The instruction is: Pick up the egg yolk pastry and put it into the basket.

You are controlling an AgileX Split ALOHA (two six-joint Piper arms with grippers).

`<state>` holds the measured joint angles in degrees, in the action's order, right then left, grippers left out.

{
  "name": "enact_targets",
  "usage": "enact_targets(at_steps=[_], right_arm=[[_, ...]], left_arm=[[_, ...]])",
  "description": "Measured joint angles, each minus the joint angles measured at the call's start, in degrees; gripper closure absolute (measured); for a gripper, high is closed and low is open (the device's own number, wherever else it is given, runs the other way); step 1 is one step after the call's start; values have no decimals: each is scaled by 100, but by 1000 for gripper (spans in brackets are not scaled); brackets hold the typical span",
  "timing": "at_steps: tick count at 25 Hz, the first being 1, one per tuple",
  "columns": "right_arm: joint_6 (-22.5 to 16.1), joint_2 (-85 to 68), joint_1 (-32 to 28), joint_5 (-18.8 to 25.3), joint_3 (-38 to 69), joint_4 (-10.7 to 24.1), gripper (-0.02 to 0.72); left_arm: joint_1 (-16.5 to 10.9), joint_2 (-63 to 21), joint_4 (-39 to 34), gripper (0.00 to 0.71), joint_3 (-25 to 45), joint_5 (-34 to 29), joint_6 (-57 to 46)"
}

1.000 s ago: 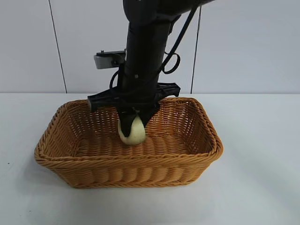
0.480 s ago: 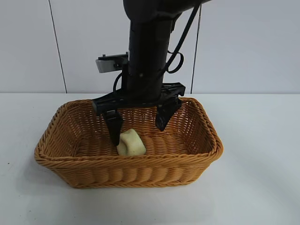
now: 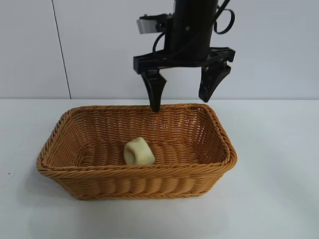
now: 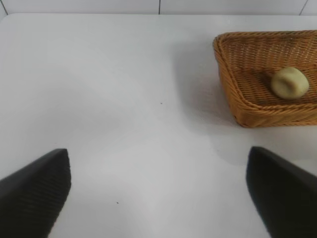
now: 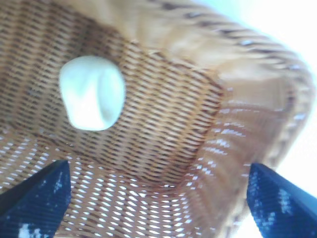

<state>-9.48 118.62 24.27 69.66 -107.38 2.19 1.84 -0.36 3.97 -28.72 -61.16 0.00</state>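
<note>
Egg yolk pastry (image 3: 139, 152) is sitting on the floor of the basket (image 3: 75, 187), close to the basket's front wall and a bit toward its left side, so by the look of it the drop is basically done.

What could still go wrong, as far as I can judge: not much, but the right gripper (image 3: 182, 103) hangs right over the basket's back rim with its fingers spread wide and nothing in them. If it swings low on the way out, one fingertip could clip the braided rim and shove or tip the basket. The pastry looks rounded, so a jolt would probably roll it around, though the sloping walls should keep it in.

Relative to the right gripper, the pastry is well below it and nearer the front rim, fully clear, no contact. The right wrist view looks straight down into the weave at it (image 5: 92, 92).

Left gripper (image 4: 158, 191) is parked over the bare worktop (image 4: 124, 99), well apart from the basket, jaws wide and empty too.
</note>
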Motion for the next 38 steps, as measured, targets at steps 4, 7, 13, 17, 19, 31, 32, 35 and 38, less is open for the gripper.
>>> enact_targets(at_steps=[4, 7, 13, 17, 19, 31, 32, 35, 38], right_arm=[[0, 0, -462, 13, 0, 29, 9], [0, 0, -878, 13, 0, 83, 9], [0, 0, -1669, 13, 0, 155, 9], [14, -51, -1916, 2, 150, 155, 9], [77, -122, -1922, 2, 376, 168, 9], [267, -1584, -1917, 2, 2860, 172, 9], [285, -1799, -1917, 2, 3059, 172, 9], [308, -2456, -1917, 2, 3782, 167, 9], [314, -3145, -1917, -3, 4494, 162, 9]], left_arm=[[0, 0, 0, 18, 0, 0, 0], [0, 0, 0, 18, 0, -6, 0], [0, 0, 0, 18, 0, -6, 0], [0, 0, 0, 18, 0, -6, 0], [0, 0, 0, 18, 0, -6, 0], [0, 0, 0, 18, 0, -6, 0], [0, 0, 0, 18, 0, -6, 0], [0, 0, 0, 18, 0, -6, 0], [0, 0, 0, 18, 0, -6, 0]])
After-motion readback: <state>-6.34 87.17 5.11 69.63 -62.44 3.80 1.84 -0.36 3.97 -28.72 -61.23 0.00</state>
